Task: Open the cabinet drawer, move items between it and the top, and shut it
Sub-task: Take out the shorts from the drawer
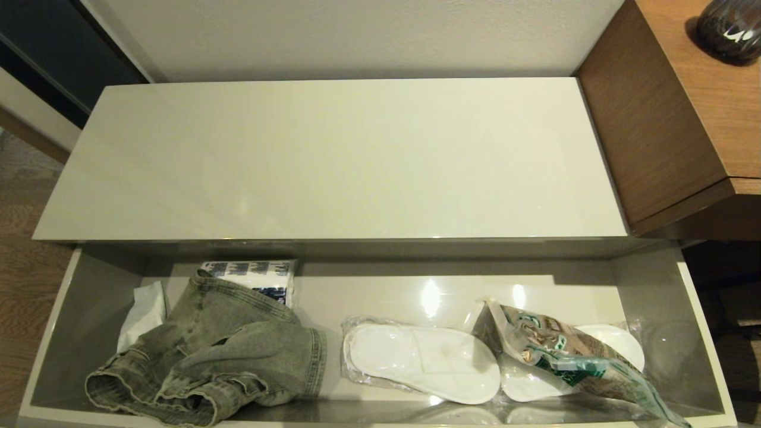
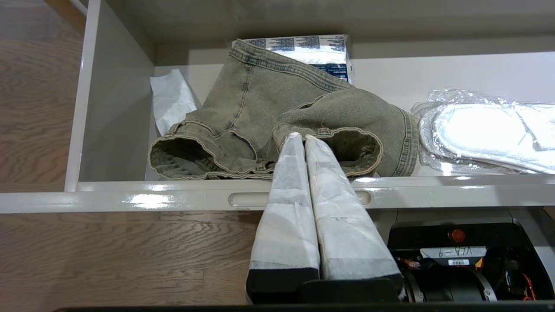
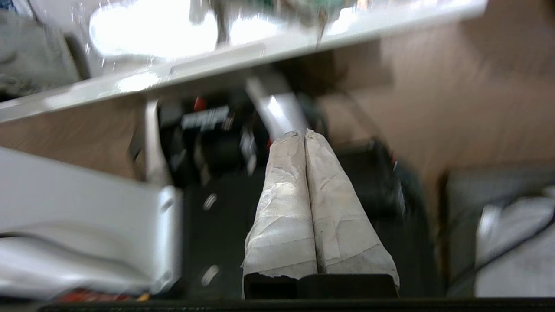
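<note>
- Cabinet drawer [image 1: 704,333]: pulled out below the top [image 1: 333,160]; its front edge is cut off in the head view.
- Denim garment [image 1: 226,351]: crumpled at the drawer's left end, partly covering the tissue pack [image 1: 261,274] behind it.
- Food bag [image 1: 565,353]: at the right end, lying over one wrapped slipper [image 1: 618,342]; the other slipper [image 1: 422,362] lies mid-drawer.
- Left tool [image 2: 301,138]: fingers pressed together, holding nothing, in front of the drawer's front wall.
- Right tool [image 3: 299,134]: fingers together, empty, low before the drawer; surroundings blurred.
</note>
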Robot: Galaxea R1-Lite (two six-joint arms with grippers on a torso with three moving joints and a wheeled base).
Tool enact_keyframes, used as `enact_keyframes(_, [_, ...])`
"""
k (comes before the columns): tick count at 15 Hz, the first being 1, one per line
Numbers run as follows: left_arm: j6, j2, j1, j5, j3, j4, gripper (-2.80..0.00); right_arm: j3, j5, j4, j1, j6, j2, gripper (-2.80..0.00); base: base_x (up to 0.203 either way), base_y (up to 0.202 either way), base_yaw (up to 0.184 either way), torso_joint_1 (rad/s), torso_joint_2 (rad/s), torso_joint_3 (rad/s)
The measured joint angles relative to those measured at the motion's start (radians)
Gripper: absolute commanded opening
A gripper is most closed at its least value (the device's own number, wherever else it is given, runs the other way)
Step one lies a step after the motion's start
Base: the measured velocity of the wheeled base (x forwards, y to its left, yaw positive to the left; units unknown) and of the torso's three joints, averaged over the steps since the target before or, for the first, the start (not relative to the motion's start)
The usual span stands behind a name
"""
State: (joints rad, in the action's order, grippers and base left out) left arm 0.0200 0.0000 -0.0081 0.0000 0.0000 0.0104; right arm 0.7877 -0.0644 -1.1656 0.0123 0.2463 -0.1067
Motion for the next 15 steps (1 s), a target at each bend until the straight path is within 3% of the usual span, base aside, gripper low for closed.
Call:
enact_keyframes(3, [0.000,0.000,0.001,0.000,0.000,0.000,-2.80,-0.119,0.100,0.227,-0.009,-0.021,0.074,-2.80,0.000,0.000,0.000,0.000,0.00,0.000])
enact_keyframes(7, [0.000,0.000,0.000,0.000,0.000,0.000,-2.80,-0.362,0.236,0.657,-0.009,-0.046,0.100,-2.80,0.000,0.000,0.000,0.000,0.00,0.000])
enact_keyframes(11, [0.000,0.000,0.001,0.000,0.000,0.000,-2.80,-0.694,0.102,1.077,-0.010,-0.203,0.105,-2.80,0.000,0.000,0.000,0.000,0.00,0.000])
enact_keyframes(12, [0.000,0.000,0.001,0.000,0.000,0.000,-2.80,-0.738,0.080,1.132,-0.010,-0.237,0.105,-2.80,0.000,0.000,0.000,0.000,0.00,0.000])
enact_keyframes(15, [0.000,0.000,0.000,0.000,0.000,0.000,-2.80,-0.770,0.054,1.117,-0.010,-0.275,0.107,-2.80,0.000,0.000,0.000,0.000,0.00,0.000])
